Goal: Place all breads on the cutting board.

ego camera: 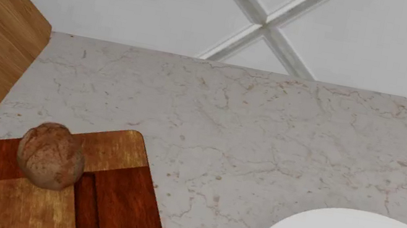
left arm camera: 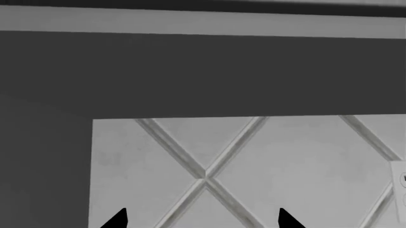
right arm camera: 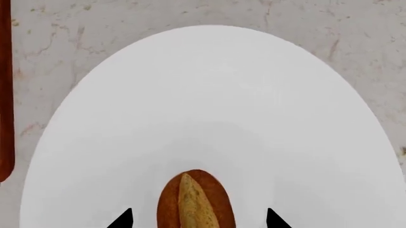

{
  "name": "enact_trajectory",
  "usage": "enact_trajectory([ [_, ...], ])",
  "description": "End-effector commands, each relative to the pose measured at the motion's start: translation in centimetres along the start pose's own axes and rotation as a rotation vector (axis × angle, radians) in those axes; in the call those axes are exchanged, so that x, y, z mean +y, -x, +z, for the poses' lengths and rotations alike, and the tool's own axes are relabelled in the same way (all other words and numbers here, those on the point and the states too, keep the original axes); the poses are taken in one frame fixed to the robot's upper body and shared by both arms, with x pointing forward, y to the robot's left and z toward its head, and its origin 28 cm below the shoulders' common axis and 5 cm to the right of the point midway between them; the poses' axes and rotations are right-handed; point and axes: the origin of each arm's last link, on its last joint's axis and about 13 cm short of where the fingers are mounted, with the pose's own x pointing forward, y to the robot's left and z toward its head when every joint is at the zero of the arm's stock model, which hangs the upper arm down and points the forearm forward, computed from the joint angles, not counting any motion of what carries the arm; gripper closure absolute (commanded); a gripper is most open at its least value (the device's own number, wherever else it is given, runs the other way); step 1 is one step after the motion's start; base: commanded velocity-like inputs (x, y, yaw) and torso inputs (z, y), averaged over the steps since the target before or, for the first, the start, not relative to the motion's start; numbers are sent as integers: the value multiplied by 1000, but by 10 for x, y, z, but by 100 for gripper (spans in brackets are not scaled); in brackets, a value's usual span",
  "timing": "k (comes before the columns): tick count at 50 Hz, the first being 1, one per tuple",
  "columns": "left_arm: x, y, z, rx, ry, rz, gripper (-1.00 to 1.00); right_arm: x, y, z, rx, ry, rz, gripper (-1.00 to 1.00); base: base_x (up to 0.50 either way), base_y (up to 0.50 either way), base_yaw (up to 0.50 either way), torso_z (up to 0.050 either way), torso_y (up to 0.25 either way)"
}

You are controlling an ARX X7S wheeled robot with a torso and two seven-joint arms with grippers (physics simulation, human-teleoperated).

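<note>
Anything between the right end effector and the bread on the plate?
Nothing visible. In the right wrist view the orange-crusted bread lies on the white plate, between the open fingertips of the right end effector, with only bare plate around it. Contact can't be judged.

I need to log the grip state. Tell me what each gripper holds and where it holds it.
Nothing is held. The right gripper is open, its fingertips either side of a bread lying on the white plate. The left gripper is open and empty.
</note>
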Motion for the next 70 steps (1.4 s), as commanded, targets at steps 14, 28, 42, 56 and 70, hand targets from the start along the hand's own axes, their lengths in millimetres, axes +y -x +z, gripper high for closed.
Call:
enact_trajectory([
  [14,-2,0,5,-28,-1,-18,-100,1,-13,-8,18,15,38,-100,0,0,0,0,0],
  [28,0,0,5,-31,5,-4,-100,2,-21,-15,58,19,55,-100,0,0,0,0,0],
  [42,-1,0,5,-29,6,-2,-100,1,-26,-19,68,29,50,100,0,0,0,0,0],
  [56,-2,-3,2,-25,9,-8,-100,23,10,3,-19,237,10,100,0,0,0,0,0],
  [70,0,1,2,-35,24,-5,-100,47,33,27,-63,346,72,100,0,0,0,0,0],
])
